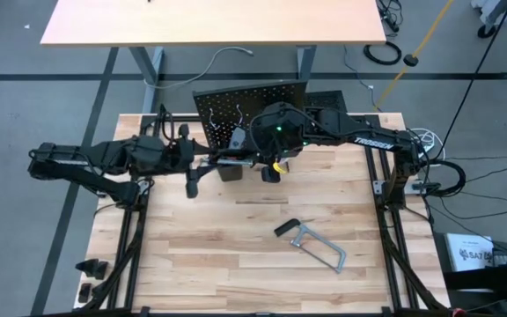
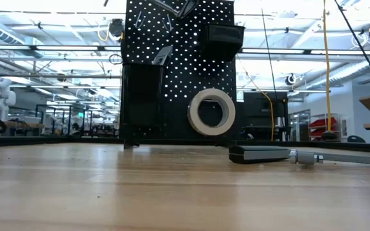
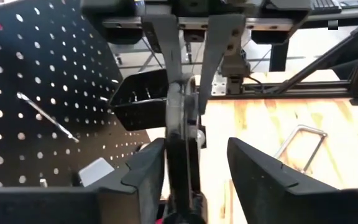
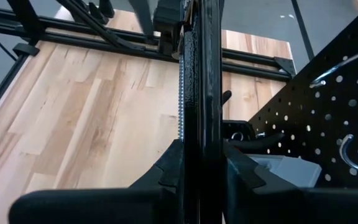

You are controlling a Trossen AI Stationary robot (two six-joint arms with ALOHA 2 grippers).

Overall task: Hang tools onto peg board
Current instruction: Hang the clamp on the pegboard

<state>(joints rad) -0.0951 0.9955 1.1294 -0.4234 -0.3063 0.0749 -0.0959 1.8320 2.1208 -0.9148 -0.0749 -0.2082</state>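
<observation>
Both grippers near table's back edge, before upright black perforated peg board. Right gripper clamped on long black toothed bar clamp for hanging; left gripper fingers apart around it, closing to take it over.

Beyond my worktop of pale wood planks stands a tan desk on grey floor; a yellow cable and black cords trail nearby.
</observation>
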